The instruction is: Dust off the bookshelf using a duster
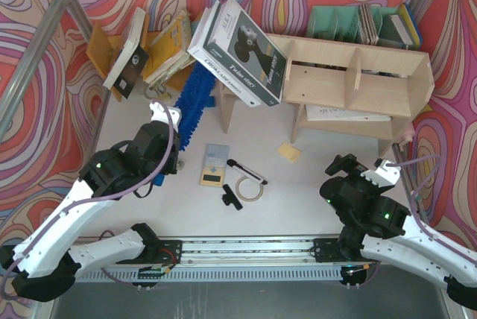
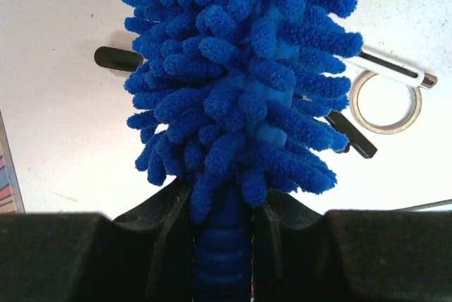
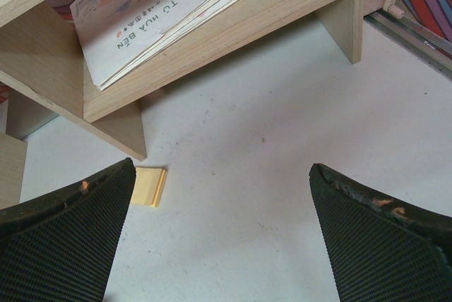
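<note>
Left gripper (image 2: 222,210): jaws narrow, clamped on the ribbed blue handle just below the fluffy head of the duster (image 2: 240,83). Gripping that close to the head probably gives a stiffer sweep.

- Duster points up and away toward the left end of the bookshelf (image 1: 358,80). From the top view I cannot tell if its head touches the left upright.
- A large book (image 1: 238,51) leans out over that same corner, so headroom there is tight and a careless lift could tip it.
- On the counter (image 1: 313,200) below the head lie a tape ring (image 1: 250,188) and a pen (image 1: 247,170), so low passes risk snagging.

Right gripper (image 3: 222,203): jaws wide, holding nothing, over bare counter.

- It sits in front of the shelf's lower right bay, where flat booklets (image 3: 155,20) lie.
- A yellow pad (image 3: 150,187) lies beside the shelf foot.
- It is well apart from the left arm, with open room between them.
</note>
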